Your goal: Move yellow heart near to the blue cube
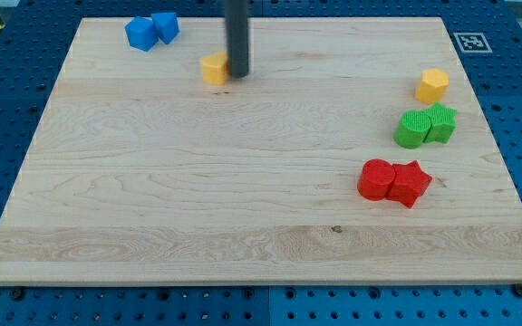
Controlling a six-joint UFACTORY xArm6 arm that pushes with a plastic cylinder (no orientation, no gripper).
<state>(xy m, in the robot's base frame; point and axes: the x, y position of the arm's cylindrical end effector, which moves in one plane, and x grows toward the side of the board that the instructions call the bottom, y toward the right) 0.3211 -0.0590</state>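
The yellow heart (214,68) lies near the view's top, left of centre, on the wooden board (198,199). My tip (237,75) stands right against the heart's right side, touching or nearly touching it. The blue cube (165,26) sits at the top left, touching a second blue block (140,34) on its right. The heart is a short way below and to the right of the blue cube.
A yellow hexagon-like block (431,85) sits at the right. Below it are a green cylinder (412,129) and a green star-like block (440,122), touching. Lower are a red cylinder (376,179) and a red star-like block (409,184), touching.
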